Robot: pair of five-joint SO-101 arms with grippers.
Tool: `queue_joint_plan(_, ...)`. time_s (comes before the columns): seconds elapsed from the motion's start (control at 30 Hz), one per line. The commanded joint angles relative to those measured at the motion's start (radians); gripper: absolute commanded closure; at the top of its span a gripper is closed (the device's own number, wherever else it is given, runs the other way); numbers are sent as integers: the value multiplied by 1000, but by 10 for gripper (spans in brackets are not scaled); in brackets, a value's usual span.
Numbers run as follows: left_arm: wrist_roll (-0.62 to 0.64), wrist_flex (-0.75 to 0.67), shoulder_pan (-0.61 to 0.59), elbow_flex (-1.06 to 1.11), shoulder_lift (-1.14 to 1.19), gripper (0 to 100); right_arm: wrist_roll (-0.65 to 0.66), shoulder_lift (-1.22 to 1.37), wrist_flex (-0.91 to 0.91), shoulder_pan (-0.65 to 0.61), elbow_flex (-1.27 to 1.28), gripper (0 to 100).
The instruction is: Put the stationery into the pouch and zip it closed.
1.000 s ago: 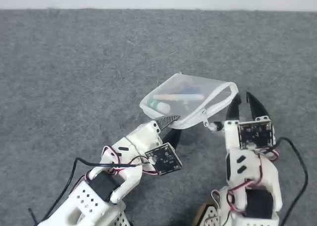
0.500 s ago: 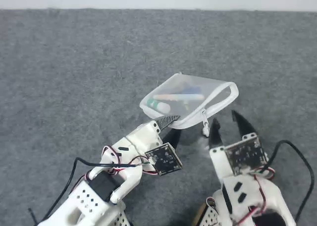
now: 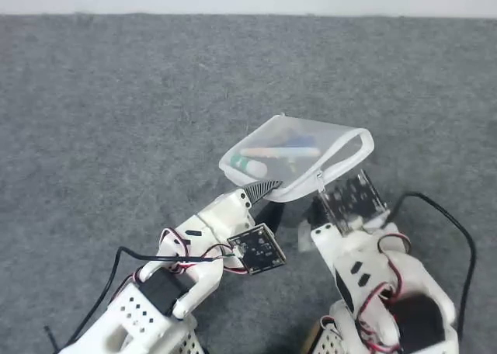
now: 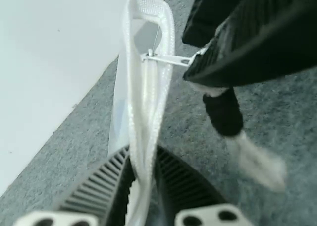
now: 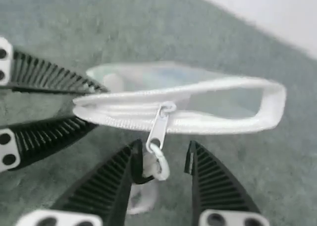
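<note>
translucent white mesh pouch [image 3: 299, 148] hangs above the grey felt-like table [image 3: 116, 98]; the stationery [image 3: 272, 152] inside it shows only as blurred coloured sticks; the left gripper [image 4: 143, 159], ribbed and black, pinches the pouch's woven zip edge; the right gripper [image 5: 164, 149] stands spread around the dangling metal zipper pull [image 5: 159, 129] at the pouch's mouth

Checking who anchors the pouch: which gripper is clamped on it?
The left gripper, shut on the pouch at its zipper edge; the right gripper is open around the zipper pull.
</note>
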Motion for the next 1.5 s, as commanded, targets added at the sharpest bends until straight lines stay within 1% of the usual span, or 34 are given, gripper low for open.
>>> queue_joint_plan(0.0, -8, 11, -9, -22, -3, 991, -37, 51, -27, -8, -55, 864)
queue_joint_plan(0.3, -6, 11, -9, -21, -3, 991, -28, 56, -71, -2, 2, 867)
queue_joint_plan(0.33, -6, 11, -9, -21, -3, 991, -21, 56, -70, -1, 2, 873)
queue_joint_plan(0.47, -6, 11, -9, -21, -3, 991, 49, 56, -70, 27, 3, 953)
queue_joint_plan(0.63, -5, 11, -9, -19, -3, 991, 63, 56, -67, 42, 3, 962)
queue_joint_plan(0.7, -5, 11, -9, -19, -3, 991, 66, 56, -77, 74, 0, 992)
queue_joint_plan(0.77, -5, 11, -9, -19, -3, 991, 78, 56, -90, 122, -2, 990)
queue_joint_plan(0.9, -5, 11, -9, -19, -3, 991, 43, 47, -134, 211, -2, 991)
queue_joint_plan(1.03, -5, 11, -9, -19, -3, 991, -3, 47, -180, 269, -3, 991)
queue_joint_plan(1.47, -5, 11, -9, -18, -3, 991, -25, 58, -260, 309, 5, 991)
